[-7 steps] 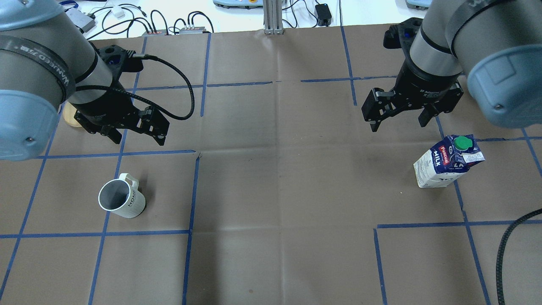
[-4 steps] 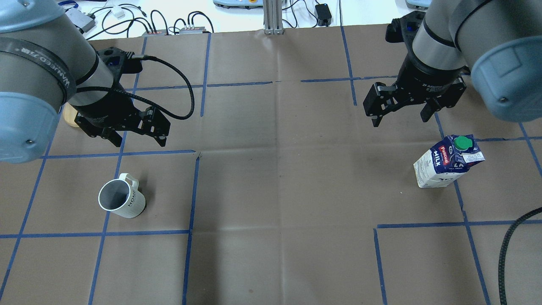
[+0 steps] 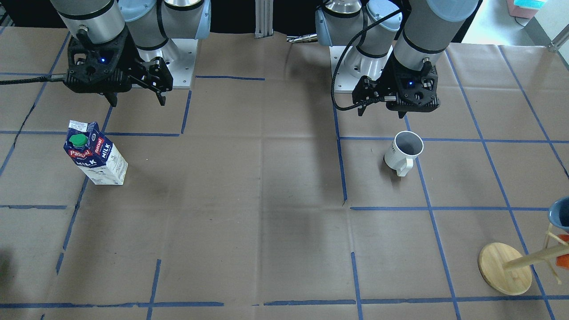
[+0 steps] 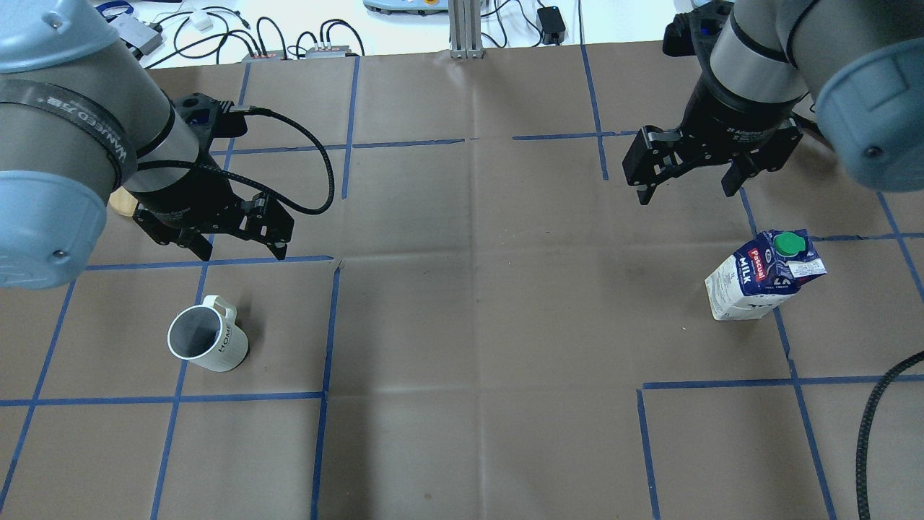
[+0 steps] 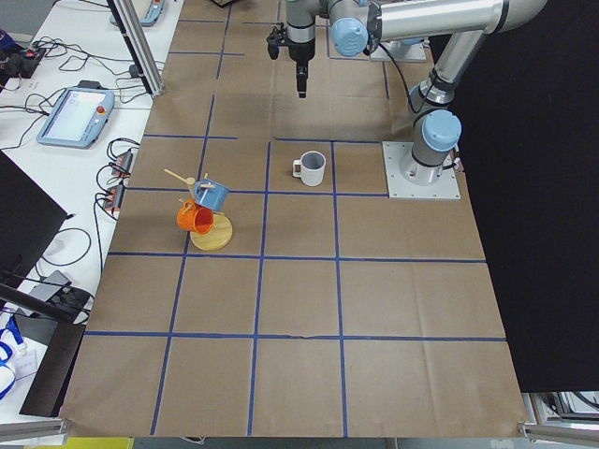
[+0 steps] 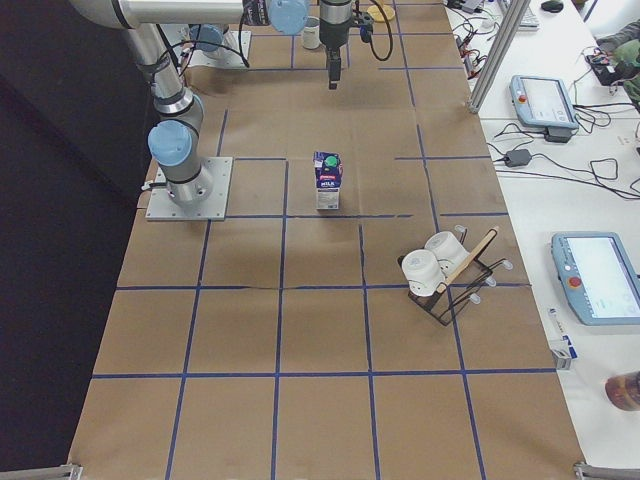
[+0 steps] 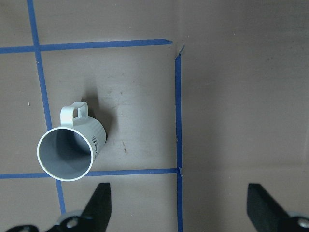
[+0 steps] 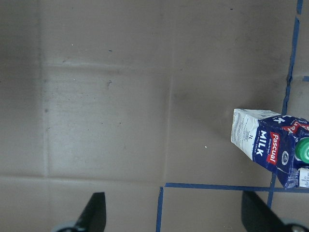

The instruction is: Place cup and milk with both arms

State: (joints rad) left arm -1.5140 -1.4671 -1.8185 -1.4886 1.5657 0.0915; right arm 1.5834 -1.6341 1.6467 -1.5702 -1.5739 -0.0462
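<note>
Cup (image 4: 208, 339) and milk (image 4: 754, 285) standing upright, handle facing away from robot.
Left tool (image 4: 242, 250) and right tool (image 4: 686, 192) both spread, pointing down.

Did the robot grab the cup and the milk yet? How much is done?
Nothing looks done yet. The cup stands alone on the table, and the milk stands upright with nothing touching it. In hand: nothing. The left gripper hovers open up above, near the cup, and the right gripper hovers open near the milk. Left to do: grab both and put them in their places.
</note>
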